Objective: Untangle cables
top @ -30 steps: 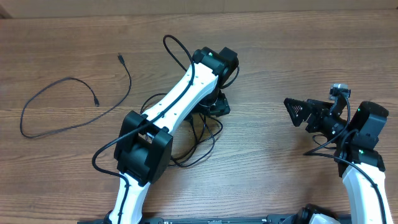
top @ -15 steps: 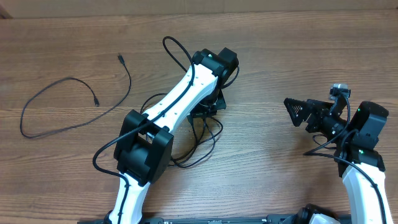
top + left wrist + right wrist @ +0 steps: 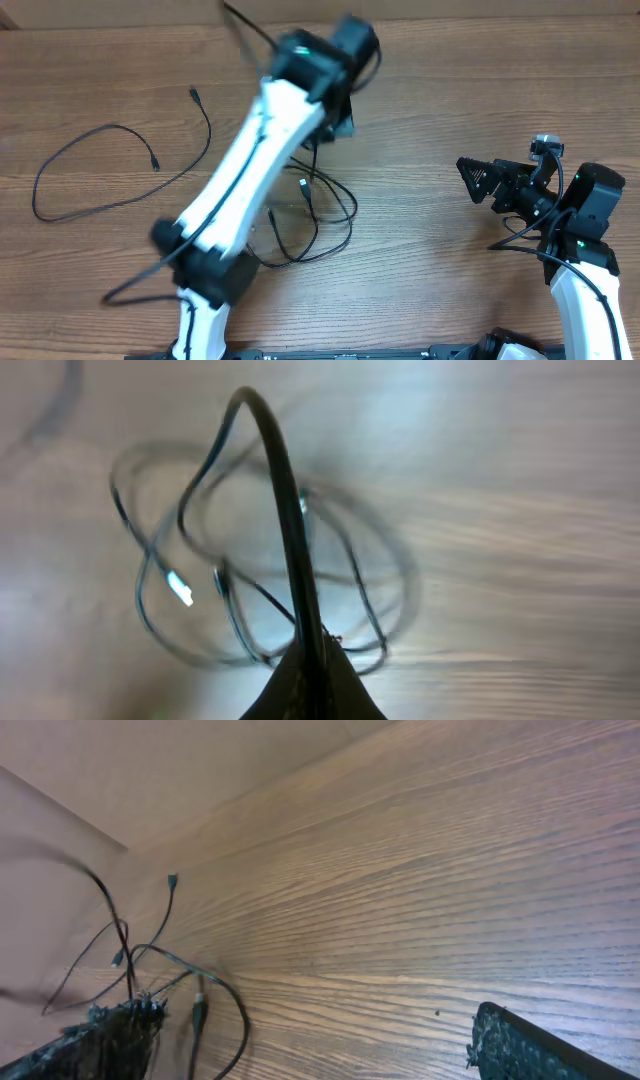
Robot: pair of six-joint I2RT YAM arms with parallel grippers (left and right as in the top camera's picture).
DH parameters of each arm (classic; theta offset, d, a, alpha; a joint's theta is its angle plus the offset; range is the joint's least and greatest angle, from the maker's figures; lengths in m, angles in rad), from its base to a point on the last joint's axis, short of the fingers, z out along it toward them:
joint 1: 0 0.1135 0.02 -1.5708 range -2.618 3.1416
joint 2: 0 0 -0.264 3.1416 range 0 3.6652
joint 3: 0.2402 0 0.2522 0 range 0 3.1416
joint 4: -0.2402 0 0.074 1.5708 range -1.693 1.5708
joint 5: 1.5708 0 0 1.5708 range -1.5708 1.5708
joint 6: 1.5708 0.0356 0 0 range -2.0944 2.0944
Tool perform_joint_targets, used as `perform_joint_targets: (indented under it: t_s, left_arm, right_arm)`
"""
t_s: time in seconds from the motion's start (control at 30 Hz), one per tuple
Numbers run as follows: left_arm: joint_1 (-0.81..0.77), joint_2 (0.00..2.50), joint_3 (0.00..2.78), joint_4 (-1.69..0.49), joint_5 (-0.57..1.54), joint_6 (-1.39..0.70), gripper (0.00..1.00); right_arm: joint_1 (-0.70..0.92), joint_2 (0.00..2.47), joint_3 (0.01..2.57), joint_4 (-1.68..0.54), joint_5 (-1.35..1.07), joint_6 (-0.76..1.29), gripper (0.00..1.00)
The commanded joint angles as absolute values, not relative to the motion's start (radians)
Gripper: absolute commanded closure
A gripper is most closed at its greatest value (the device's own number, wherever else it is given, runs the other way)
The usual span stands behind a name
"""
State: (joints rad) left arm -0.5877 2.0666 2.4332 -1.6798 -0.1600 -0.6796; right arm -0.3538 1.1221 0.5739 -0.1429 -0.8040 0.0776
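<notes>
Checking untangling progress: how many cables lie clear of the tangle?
1: a cable looped at far left. The tangle lies at centre, one strand in the left pincer; the arm may hide more.

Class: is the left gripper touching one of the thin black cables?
Touching. In the left wrist view the left gripper is shut on a cable, which rises straight out from between its closed fingertips.

brown wood-grain worktop (image 3: 480,90) looked matt and smooth. thin black cables (image 3: 316,222) were matt, rubbery; silver plug tips (image 3: 181,589) shiny metal. white left-arm shell (image 3: 250,170) was glossy plastic.
</notes>
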Motion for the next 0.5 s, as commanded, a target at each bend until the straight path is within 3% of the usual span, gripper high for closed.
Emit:
perform_joint_targets:
  t_s: [0.0,0.17,0.47]
  left_arm:
    - [-0.581,1.905,2.648,-1.681,-0.25,-0.582,0.96]
    - [-0.531,1.783,2.835,-1.651,-0.264,-0.553,0.96]
    - [-0.483,1.708,2.852,-1.689,-0.435,-0.553,0.96]
  right_arm:
    - [-0.36,1.122,0.583,-0.138,-0.802,0.07,0.0]
    - [-0.36,1.122,0.583,-0.141,-0.802,0.07,0.0]
    - [-0.36,1.122,0.583,-0.152,-0.802,0.07,0.0]
